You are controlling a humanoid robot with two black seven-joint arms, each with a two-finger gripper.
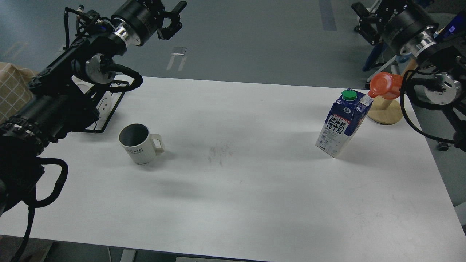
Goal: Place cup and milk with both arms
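We're looking down on the white table [236, 203], and both of our arms are up high and away from the work. Our left gripper [174, 19], at the upper left of the frame, hangs over the floor beyond the table's far edge with its two fingers spread and nothing between them. Our right gripper [366, 22], at the upper right, is dark and seen at an awkward angle; we cannot tell whether its fingers are spread or pressed together, though it seems to carry nothing.

The cup [139, 143] sits upright at the left centre of the frame, handle pointing toward the middle. The milk [343, 123] stands at the right, green cap on top, just in front of a wooden stand [385, 111] carrying an orange cup [385, 86].

Now the risks, as we judge them. The carton is tall and narrow, so a sideways nudge from a descending finger could topple it. The stand and orange cup crowd it from behind, and a wide approach could clip them. On the left, the black frame [109, 116] lies near the cup's approach path.
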